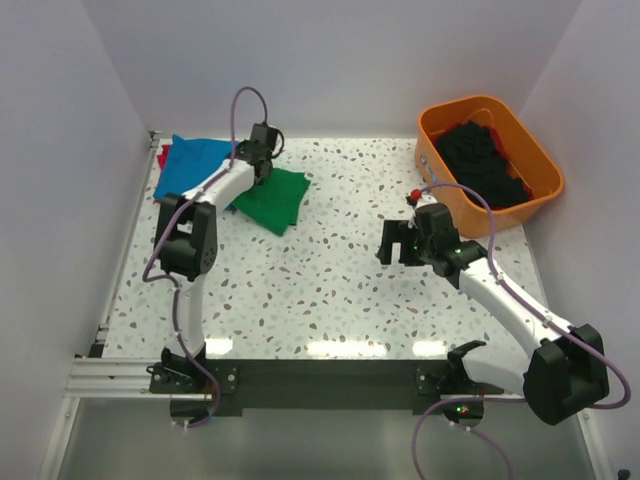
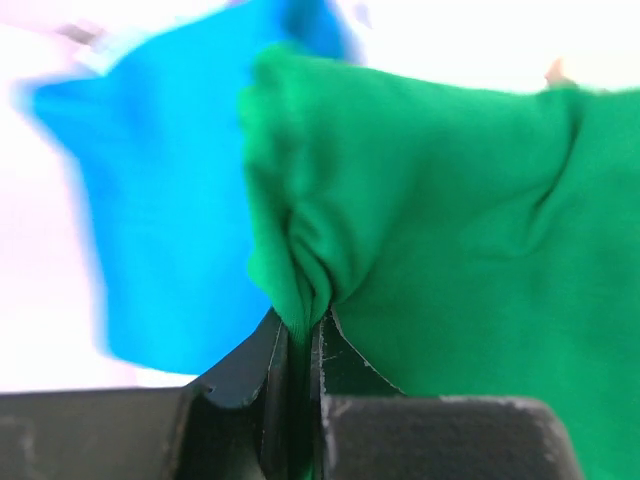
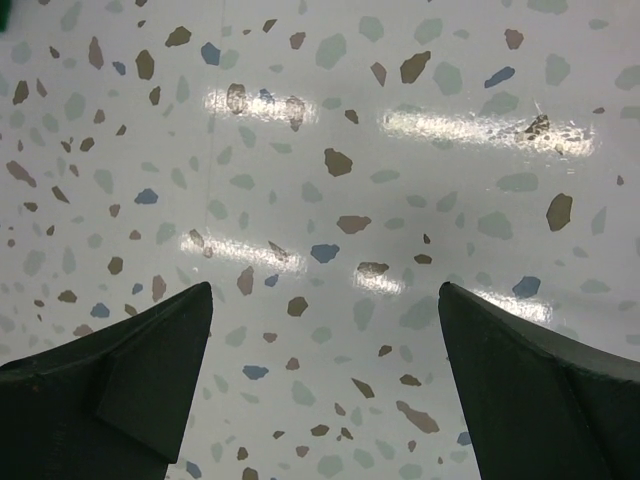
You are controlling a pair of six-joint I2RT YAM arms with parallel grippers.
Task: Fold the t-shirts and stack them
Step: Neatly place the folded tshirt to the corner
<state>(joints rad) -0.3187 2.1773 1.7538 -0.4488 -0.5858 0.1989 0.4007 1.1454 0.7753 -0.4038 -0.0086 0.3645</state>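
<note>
Stacking, we judge: our left hand [image 2: 303,338] pinches the green t-shirt [image 2: 450,220] (right hand [image 3: 325,300] spread, empty). Next, it needs squaring atop the blue t-shirt [image 2: 170,220].

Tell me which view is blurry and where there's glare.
Left wrist: the blue t-shirt is smeared and the background blown out white; the green t-shirt is soft-focused. Right wrist: sharp, with bright glare streaks on the table. Top external: evenly lit, a glare band along the table's near edge.
</note>
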